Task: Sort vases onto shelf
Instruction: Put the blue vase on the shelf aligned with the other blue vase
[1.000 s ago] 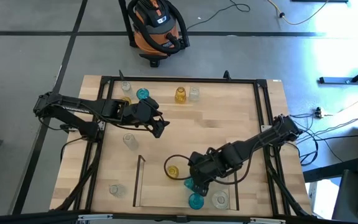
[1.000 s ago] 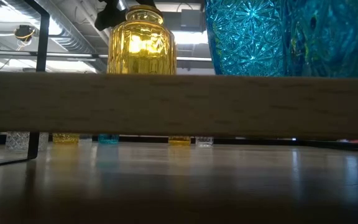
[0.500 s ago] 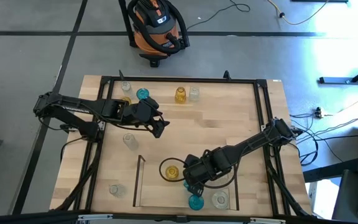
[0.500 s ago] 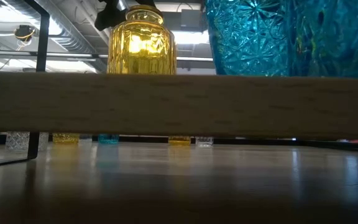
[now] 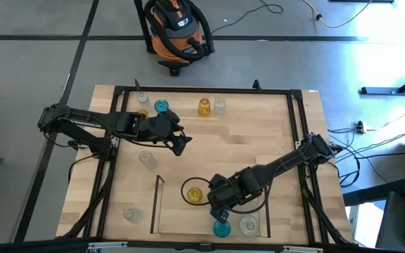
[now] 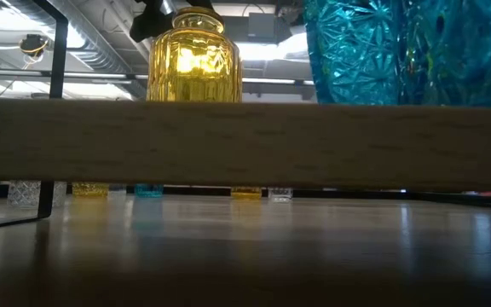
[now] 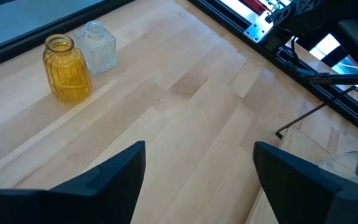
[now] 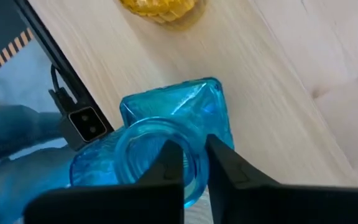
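Note:
My right gripper (image 5: 216, 209) is over the shelf (image 5: 157, 204), shut on a teal-blue vase (image 8: 173, 118) that stands on the shelf board. An amber vase (image 5: 194, 193) stands just beside it. Another teal vase (image 5: 221, 228) and a clear one (image 5: 249, 225) stand nearer the front edge. Several more vases (image 5: 204, 107) stand along the table's far side. My left gripper (image 5: 181, 144) hovers open over bare wood at mid-table left, with nothing between its fingers (image 7: 114, 174). My right gripper has the teal vase by the rim of its mouth (image 8: 194, 167). One finger (image 8: 171, 163) is inside the opening and the other (image 8: 224, 167) is outside. The fingers come steeply from above. The vase stands about upright on the shelf board.
Loose clear vases stand at the table's left (image 5: 146, 158) and near-left (image 5: 131, 214). The shelf's thin dark rail (image 5: 268, 211) and the black frame (image 5: 202, 90) around the tabletop stand close by. A vacuum cleaner (image 5: 174, 28) is on the floor beyond the table.
My right gripper has sunk a little, rolled slightly and shut on the teal vase's rim. In the low view the teal vase has shifted sideways on the shelf board.

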